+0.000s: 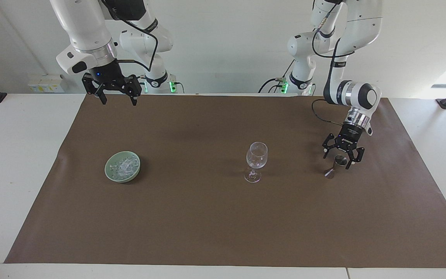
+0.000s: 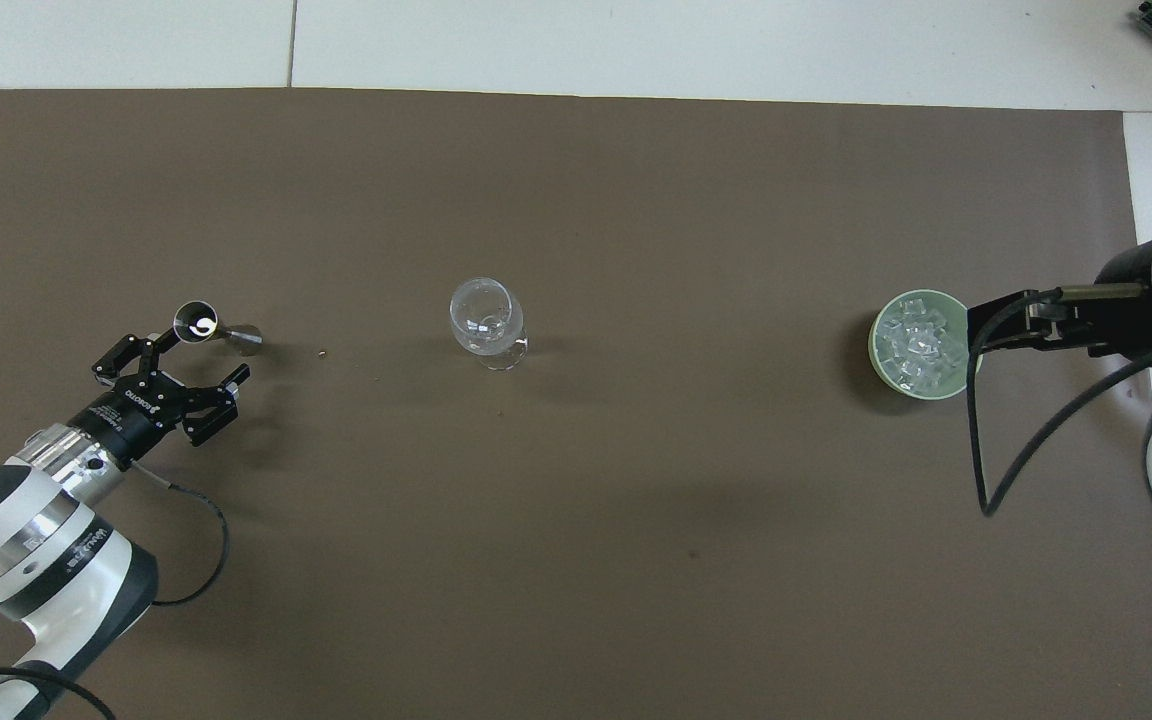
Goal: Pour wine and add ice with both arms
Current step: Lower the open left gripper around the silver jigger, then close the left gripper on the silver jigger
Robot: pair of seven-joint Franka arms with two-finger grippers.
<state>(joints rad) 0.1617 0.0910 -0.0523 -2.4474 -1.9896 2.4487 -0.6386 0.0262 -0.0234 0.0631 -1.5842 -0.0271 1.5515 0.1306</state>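
Ice (image 1: 123, 166), clear glassy chunks, heaped in bowl (image 1: 110, 173)

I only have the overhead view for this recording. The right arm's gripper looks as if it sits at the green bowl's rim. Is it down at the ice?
Observer: No. In the facing view the right gripper hangs high over the mat edge at the robots' end, fingers open, well above the bowl and its ice.
Operator: Is the left gripper down at the jigger?
Observer: Yes. The left gripper is low, open fingers level with the upper cup of the jigger; no grip shows.
Operator: And the glass?
Observer: The wine glass stands upright on its stem, no wine visible.
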